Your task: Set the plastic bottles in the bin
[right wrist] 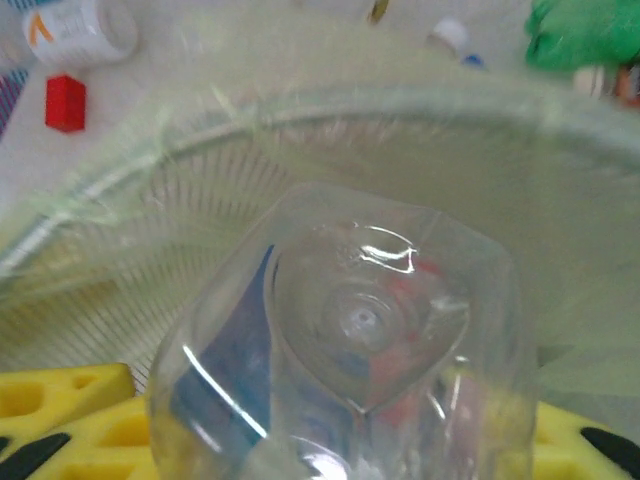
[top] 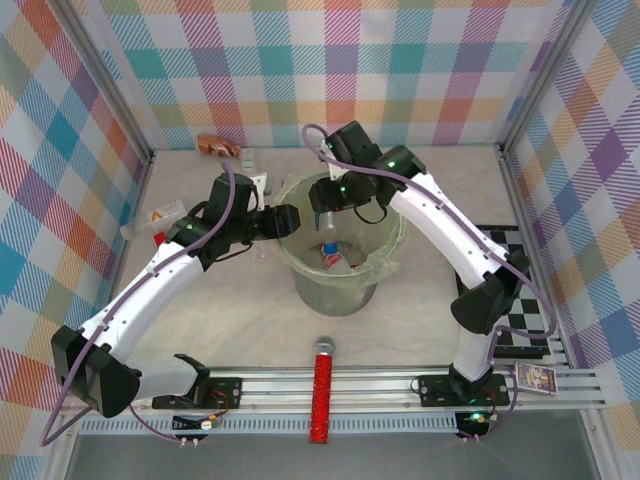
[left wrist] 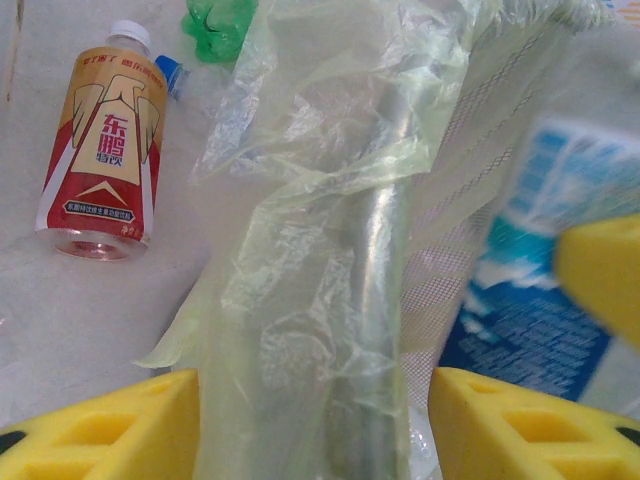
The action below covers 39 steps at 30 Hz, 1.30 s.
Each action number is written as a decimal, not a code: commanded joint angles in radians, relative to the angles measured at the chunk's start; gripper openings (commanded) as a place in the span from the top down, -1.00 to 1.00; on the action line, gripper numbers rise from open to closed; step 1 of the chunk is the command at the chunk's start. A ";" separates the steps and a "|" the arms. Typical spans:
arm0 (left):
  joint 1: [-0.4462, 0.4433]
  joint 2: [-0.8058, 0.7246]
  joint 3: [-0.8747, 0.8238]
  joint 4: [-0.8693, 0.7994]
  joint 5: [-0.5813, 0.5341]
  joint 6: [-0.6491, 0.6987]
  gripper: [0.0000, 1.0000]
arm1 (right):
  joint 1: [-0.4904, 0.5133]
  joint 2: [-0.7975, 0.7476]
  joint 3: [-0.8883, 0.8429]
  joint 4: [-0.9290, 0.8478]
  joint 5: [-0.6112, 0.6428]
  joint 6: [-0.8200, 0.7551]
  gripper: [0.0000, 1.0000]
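1. Count: 1 bin [top: 345, 295], 2 grippers and 5 bottles made out. These are 1 blue-labelled bottle [right wrist: 350, 330], 1 red-labelled bottle [top: 334, 258], 1 amber bottle [left wrist: 100, 150], 1 green bottle [left wrist: 215, 25] and 1 white-labelled bottle [right wrist: 75, 25]. Also 1 red block [right wrist: 65, 102] and 1 red glitter stick [top: 322, 395].
2. Bin stands upright mid-table between the 2 arms, with a pale green bag folded over its rim.
3. Left gripper [top: 287, 220] is at the bin's left rim. Its fingers [left wrist: 110, 425] sit astride the bagged wall, which is much thinner than the gap: not clamped on the bin.
4. Right gripper [top: 328, 195] is over the bin mouth, its fingers [right wrist: 70, 405] pressed to the blue-labelled bottle's sides.
5. Hard to read: the green bottle is cut by the frame edge. The red-labelled bottle on the bin floor is blurred. The held bottle's cap end is hidden behind its own base.
6. Axes: the blue-labelled bottle's base faces the wrist camera, and its long axis runs along the fingers into the bin. The amber bottle lies on its side on the table, white cap away from the left gripper.
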<state>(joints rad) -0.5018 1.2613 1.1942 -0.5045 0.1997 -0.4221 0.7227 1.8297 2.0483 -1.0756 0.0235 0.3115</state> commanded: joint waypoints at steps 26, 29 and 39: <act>-0.007 0.031 -0.001 -0.083 -0.027 0.034 -0.19 | 0.015 -0.084 -0.201 0.046 -0.131 0.120 -0.73; -0.007 0.036 0.001 -0.083 -0.030 0.033 -0.19 | 0.014 -0.101 -0.141 0.015 -0.118 0.089 -0.73; -0.007 0.035 0.007 -0.095 -0.039 0.040 -0.19 | -0.064 -0.192 -0.011 0.017 -0.164 0.098 -0.71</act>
<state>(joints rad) -0.5018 1.2678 1.2022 -0.5117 0.1963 -0.4217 0.6888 1.6741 2.0041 -1.0485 -0.1223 0.4175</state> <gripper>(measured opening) 0.594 0.859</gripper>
